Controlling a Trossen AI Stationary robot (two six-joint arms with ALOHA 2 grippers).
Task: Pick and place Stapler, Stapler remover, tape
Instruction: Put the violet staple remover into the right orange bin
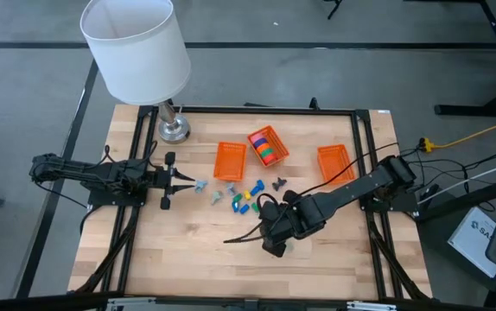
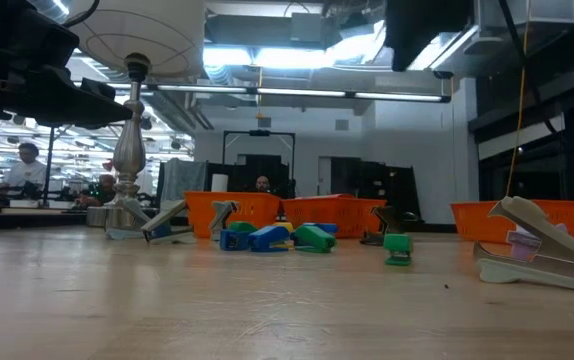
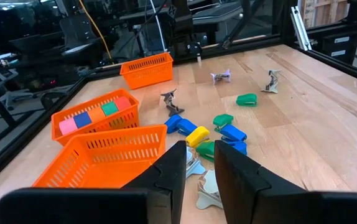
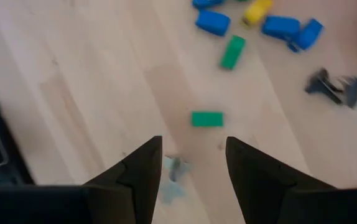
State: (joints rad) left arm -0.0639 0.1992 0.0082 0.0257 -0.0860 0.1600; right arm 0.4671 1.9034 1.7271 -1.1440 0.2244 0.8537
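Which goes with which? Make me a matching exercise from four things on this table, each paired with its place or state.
Things:
1. lamp
2. tape
3. left gripper
4. right gripper

Places or states:
A. on the table's left side, aimed at the pile of small pieces
B. standing left of the three orange baskets
C. open over bare wood, with a small green piece just ahead
D. inside the middle orange basket

Pairs: 1-B, 2-D, 3-A, 4-C
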